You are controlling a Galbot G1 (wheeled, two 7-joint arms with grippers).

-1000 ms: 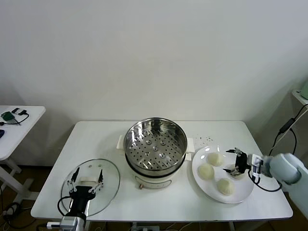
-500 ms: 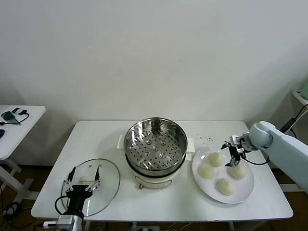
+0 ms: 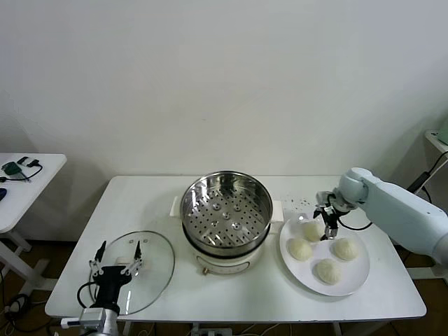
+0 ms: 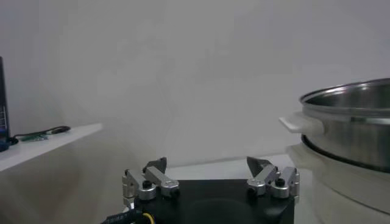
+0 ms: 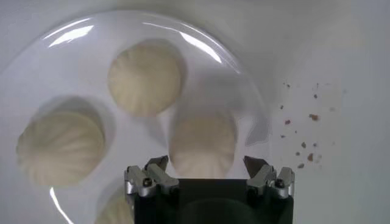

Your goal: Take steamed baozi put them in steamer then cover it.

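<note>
Four cream-white baozi lie on a white plate (image 3: pixel 353 276) to the right of the steamer (image 3: pixel 226 210), an empty shiny basket on a white pot base. My right gripper (image 3: pixel 325 224) is open and hangs over the plate's far bun (image 3: pixel 311 231). In the right wrist view that bun (image 5: pixel 203 141) lies between the open fingers of the gripper (image 5: pixel 206 164), and the other buns (image 5: pixel 145 79) (image 5: pixel 60 148) lie beside it. The glass cover (image 3: pixel 157 262) lies flat at the table's front left. My left gripper (image 3: pixel 115 255) hovers open over it, empty in its wrist view (image 4: pixel 207 165).
Dark crumbs (image 3: pixel 301 203) lie on the table behind the plate and also show in the right wrist view (image 5: pixel 304 134). A small side table (image 3: pixel 21 182) with cables stands at the far left. The steamer's rim (image 4: pixel 353 103) shows well to the right of the left gripper.
My right gripper has swung from the plate's right side to above its far bun, uncovering the right-hand bun. My left gripper has drifted slightly toward the front left over the cover.
</note>
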